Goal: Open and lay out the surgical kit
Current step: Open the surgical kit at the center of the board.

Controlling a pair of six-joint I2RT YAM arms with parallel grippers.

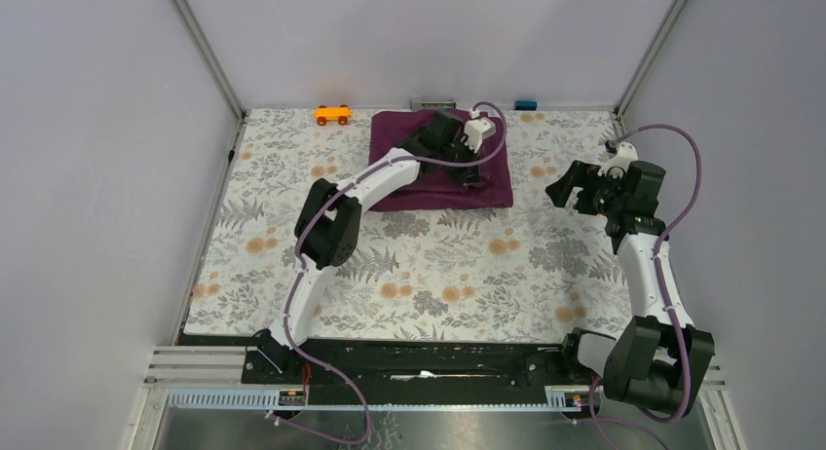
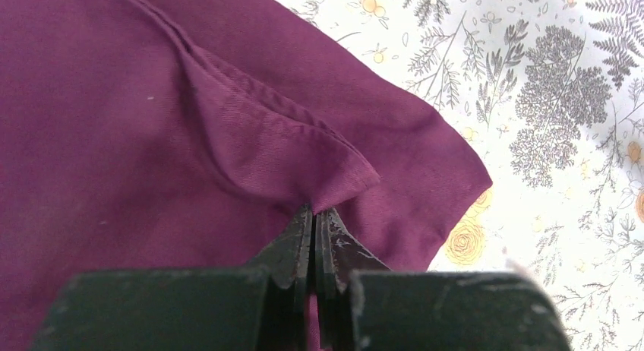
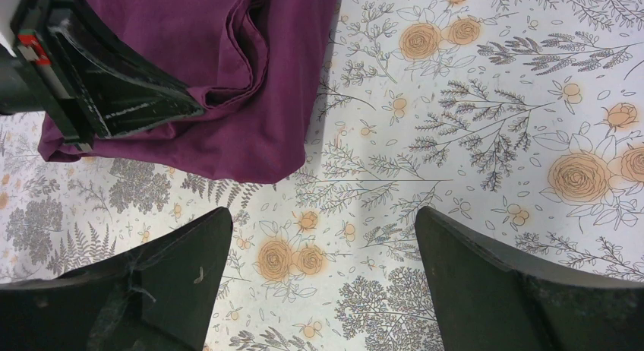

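Floral-patterned tablecloth (image 1: 438, 265) covers the work surface, with pale grey panels closing it in on three sides. At the far middle lies the purple cloth wrap (image 1: 394, 129), a flat, folded bundle. None of the kit's contents show, and the wrap lies flat, with no sign of a tray or instruments inside it.

My left gripper (image 1: 471, 180) reaches out over the right-hand part of the bundle. In the left wrist view its fingers (image 2: 292, 248) are pressed together, and a raised corner flap (image 2: 334, 169) of the cloth is pinched at their tips. The flap lifts slightly off the layer beneath, but it is not yet drawn back.

My right gripper (image 1: 568, 190) hangs above bare tablecloth just beside the wrap's right edge. Its jaws are spread wide and it holds nothing. Its own camera shows the wrap's near corner at upper left, with the other gripper on it.

By my reading the task has barely started: one fold is gripped and nothing is opened. That flap has to be peeled away, the other folds spread, and the cloth laid out flat on the table.

A small orange toy car (image 1: 332, 114) sits at the far edge, near the wrap's left corner but not touching it.
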